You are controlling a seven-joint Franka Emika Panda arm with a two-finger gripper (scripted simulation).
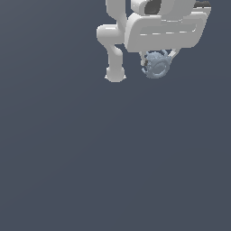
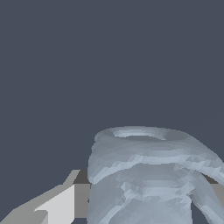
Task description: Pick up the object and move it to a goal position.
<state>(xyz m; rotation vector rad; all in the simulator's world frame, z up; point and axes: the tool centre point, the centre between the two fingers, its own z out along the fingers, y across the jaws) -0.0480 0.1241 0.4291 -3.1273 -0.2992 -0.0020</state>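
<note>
Near the exterior view's top edge, the white arm's gripper point(image 1: 156, 64) clasps the small pale grey-blue ridged lump point(image 1: 156, 66) between its thin fingers. Close up in the wrist view, the lump point(image 2: 144, 175) sits against a grey finger point(image 2: 61, 203).

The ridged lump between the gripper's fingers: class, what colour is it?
Pale grey-blue, the lump shows best in the wrist view, its ridges catching light.

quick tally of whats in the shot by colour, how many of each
White: 1, the robot arm with its end effector.
Pale grey-blue: 1, the ridged lump between the end effector's fingers.
Total: 2.
</note>
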